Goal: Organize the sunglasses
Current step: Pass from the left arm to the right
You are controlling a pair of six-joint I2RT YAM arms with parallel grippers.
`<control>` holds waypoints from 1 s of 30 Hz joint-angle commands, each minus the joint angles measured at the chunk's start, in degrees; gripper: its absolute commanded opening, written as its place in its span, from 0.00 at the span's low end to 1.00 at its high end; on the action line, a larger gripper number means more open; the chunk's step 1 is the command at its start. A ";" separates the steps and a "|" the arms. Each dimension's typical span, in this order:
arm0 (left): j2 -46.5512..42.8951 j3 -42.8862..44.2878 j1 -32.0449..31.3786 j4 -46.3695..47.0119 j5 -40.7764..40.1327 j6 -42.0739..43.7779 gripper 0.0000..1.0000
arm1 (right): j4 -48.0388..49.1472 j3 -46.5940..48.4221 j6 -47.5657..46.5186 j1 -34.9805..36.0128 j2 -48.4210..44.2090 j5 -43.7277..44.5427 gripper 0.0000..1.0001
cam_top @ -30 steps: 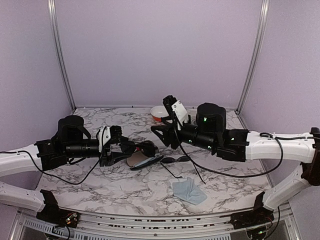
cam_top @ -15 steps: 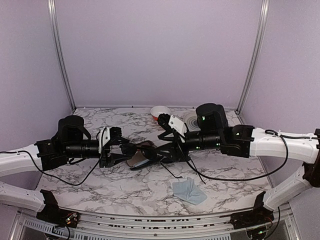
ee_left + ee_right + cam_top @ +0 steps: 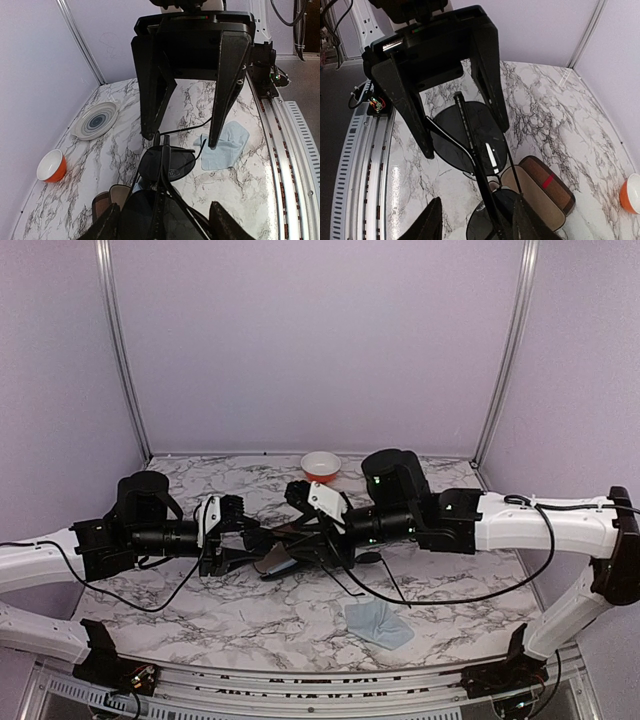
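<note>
Sunglasses: between two facing tools' tips | left tool: fingers spread wide around one lens | right tool: fingers less wide apart

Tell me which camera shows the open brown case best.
Right wrist. The brown case lies open there, tan lining and red stripe both clear. Left wrist catches only its rim, low left beside the sunglasses. Top external shows just a sliver of tan lining.
</note>
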 commanded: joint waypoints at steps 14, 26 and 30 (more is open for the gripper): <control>0.22 0.21 0.09 -0.36 1.57 0.65 0.49 | -2.35 6.09 -1.94 0.53 5.90 4.43 0.27; 0.15 0.02 0.09 -0.37 0.88 0.83 0.52 | -1.93 5.44 -2.47 0.70 6.15 4.60 0.06; -0.09 -0.06 0.09 -0.36 0.48 0.77 0.66 | -1.28 4.78 -2.39 0.71 5.79 4.79 0.05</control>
